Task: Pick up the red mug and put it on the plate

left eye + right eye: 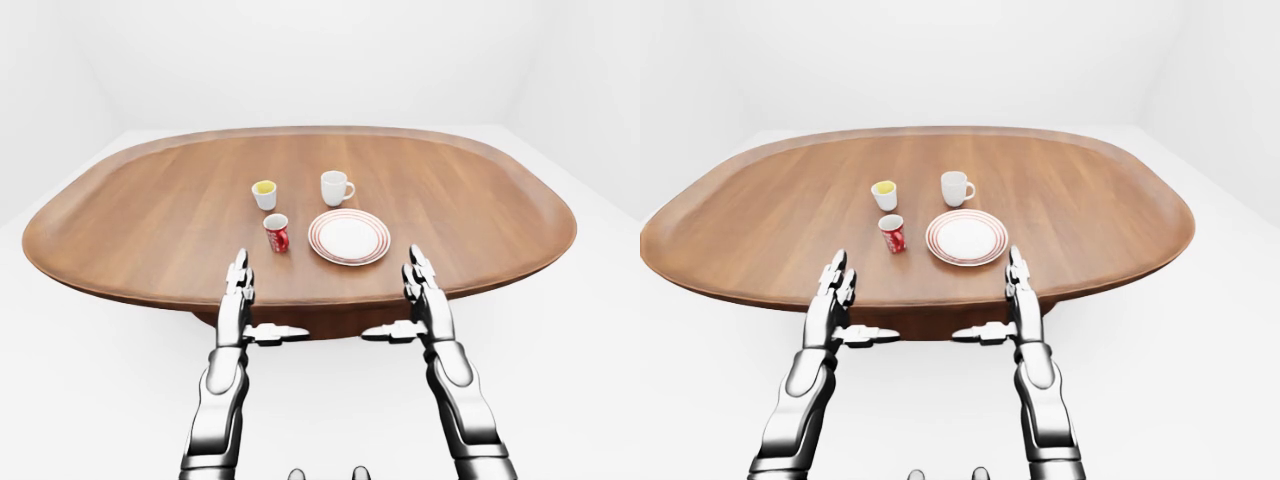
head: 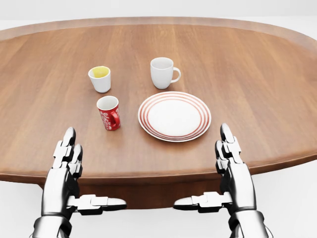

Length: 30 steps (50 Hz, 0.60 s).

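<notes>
Progress: nothing of the task looks done yet; the red mug (image 2: pixel 109 113) stands upright on the table (image 2: pixel 257 74), outside the plate (image 2: pixel 174 116), and no hand touches it.
Red mug position: in the head view it sits just beside the plate, at about 9 o'clock from the plate's rim, with a narrow strip of bare wood between them; its handle turns toward the plate and the view's bottom.
Plate: white with red rings, bare of any load, so the landing spot is free.
Left hand (image 2: pixel 67 168): fingers stretched out flat and thumb splayed toward the view's middle, holding nothing; it hangs over the near table edge, at roughly 7 o'clock from the mug and well apart from it.
Right hand (image 2: pixel 232 166): likewise spread wide and holding nothing, at about 5 o'clock from the plate.
What is left: by my reading, all of it, namely reach, grasp, lift, carry the short way across and set down.
Neighbours: a small white cup with yellow inside (image 2: pixel 100 78) stands at 12 o'clock from the mug, near it; a white mug (image 2: pixel 163 72) stands at 12 o'clock from the plate.
Obstacles: the path from either hand to the mug looks clear; the yellow-filled cup is the likeliest thing to be knocked by an overreach.
</notes>
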Available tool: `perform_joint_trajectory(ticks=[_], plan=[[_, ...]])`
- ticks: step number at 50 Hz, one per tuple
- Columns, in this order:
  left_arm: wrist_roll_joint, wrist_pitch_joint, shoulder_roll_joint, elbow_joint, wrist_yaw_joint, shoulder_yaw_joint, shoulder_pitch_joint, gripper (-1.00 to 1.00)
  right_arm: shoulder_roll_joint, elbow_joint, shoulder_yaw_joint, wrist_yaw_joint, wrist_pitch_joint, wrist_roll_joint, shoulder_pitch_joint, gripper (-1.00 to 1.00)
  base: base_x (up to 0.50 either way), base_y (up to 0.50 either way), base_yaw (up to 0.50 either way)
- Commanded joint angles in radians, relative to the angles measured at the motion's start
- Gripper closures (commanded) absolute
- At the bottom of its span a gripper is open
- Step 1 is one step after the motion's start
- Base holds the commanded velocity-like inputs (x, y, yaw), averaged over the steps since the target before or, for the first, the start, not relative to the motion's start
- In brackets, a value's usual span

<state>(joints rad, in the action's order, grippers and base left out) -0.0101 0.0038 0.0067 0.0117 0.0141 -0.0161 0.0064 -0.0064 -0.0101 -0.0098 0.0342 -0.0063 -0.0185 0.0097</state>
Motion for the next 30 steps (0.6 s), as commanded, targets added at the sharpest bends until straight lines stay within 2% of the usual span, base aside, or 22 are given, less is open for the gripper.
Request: perform_joint_trajectory(ticks=[1, 23, 30], plan=[[-0.013, 0.010, 0.009, 0.040, 0.018, -0.023, 0.022, -1.00, -0.008, -0.056, -0.011, 0.084, 0.006, -0.055, 0.033, -1.00, 0.00, 0.00, 0.00], [-0.007, 0.010, 0.007, 0.048, 0.014, -0.018, 0.026, -1.00, -0.011, -0.083, -0.011, 0.089, 0.035, -0.022, 0.049, -1.00, 0.00, 0.00, 0.00], [-0.007, 0.013, 0.007, 0.050, 0.013, -0.018, 0.024, -1.00, -0.011, -0.062, -0.014, 0.087, 0.032, -0.017, 0.036, -1.00, 0.00, 0.00, 0.00]])
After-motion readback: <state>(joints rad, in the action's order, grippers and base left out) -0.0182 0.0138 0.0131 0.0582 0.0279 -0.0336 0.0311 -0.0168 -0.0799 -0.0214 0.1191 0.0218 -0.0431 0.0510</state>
